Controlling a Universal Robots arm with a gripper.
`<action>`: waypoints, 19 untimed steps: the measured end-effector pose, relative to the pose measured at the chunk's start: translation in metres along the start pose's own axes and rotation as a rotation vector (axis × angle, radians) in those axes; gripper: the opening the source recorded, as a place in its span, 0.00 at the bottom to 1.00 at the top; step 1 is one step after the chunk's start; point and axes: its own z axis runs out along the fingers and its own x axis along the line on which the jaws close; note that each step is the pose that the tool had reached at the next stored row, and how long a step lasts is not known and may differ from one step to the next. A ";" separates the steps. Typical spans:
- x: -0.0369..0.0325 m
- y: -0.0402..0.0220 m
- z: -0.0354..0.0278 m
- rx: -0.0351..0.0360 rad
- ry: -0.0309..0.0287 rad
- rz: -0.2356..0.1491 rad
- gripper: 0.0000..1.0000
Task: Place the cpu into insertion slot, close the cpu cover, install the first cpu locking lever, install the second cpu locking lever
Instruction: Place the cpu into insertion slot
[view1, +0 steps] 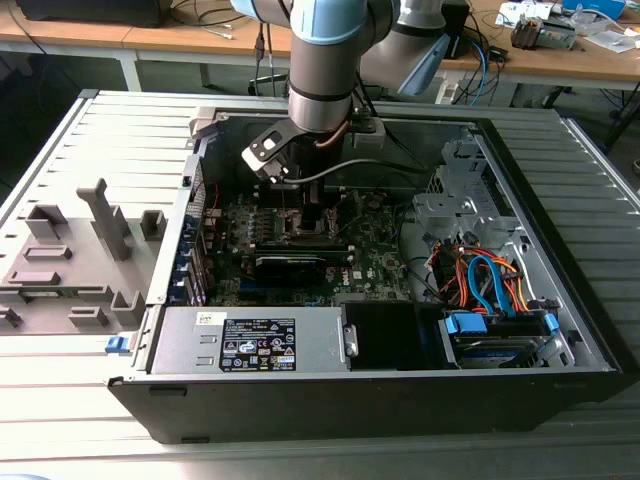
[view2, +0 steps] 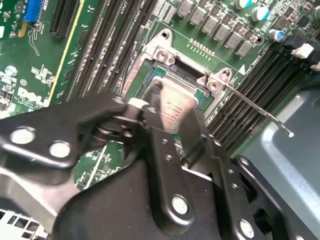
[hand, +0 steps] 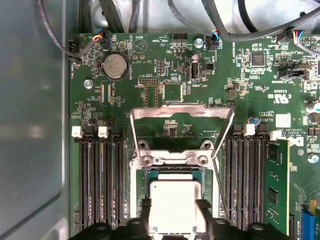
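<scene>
Cpu (hand: 172, 197) lies unheld — in the insertion slot (hand: 206, 185).

White printed lettering across motherboard (hand: 240, 100), sticker label (view1: 258, 347) — power supply (view1: 185, 340)

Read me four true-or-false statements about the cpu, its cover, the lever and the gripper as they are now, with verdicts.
1. The gripper has its fingers on two opposite sides of the cpu. False: they are still closing above it.
2. The cpu cover is shut over the insertion slot. False: it stands swung open, away from the slot.
3. The cpu is in the insertion slot. True.
4. The locking lever is latched down. False: it sticks out free beside the slot.
</scene>
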 end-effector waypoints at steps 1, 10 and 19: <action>-0.0006 0.0009 0.0000 0.0004 0.0000 -0.001 0.35; -0.0053 0.0059 0.0033 0.0059 -0.0008 -0.011 0.11; -0.0060 0.0057 -0.0080 0.0063 -0.0014 -0.013 0.11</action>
